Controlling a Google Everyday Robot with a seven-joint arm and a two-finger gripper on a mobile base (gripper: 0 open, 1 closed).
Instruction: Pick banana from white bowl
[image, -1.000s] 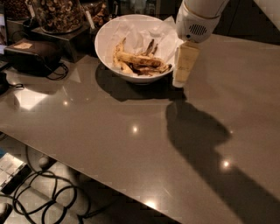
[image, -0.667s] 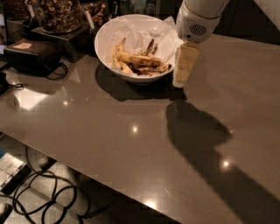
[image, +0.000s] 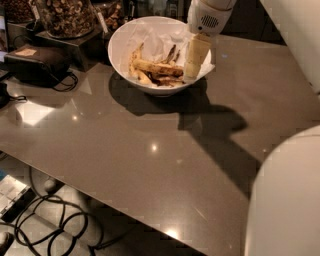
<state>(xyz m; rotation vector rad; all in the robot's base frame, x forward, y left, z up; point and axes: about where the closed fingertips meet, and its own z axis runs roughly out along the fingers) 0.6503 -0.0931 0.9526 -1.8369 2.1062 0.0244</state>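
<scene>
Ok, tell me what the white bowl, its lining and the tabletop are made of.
Wide round white bowl: glazed ceramic or hard plastic, glossy rim. Crumpled white lining: paper, judging by the creases. Grey-brown tabletop: polished stone or laminate, mirroring lamp spots. The robot's cream hand hangs over the bowl's right rim.

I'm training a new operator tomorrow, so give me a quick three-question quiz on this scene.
1. True or false: the banana lies inside the white bowl.
2. The gripper hangs where? A) over the bowl's picture-right rim B) over its picture-left rim C) over the bare table, away from the bowl
3. Fill in: the glass jar at picture-left of the bowl holds brown ____.
Key: 1 true; 2 A; 3 nuts.
</scene>
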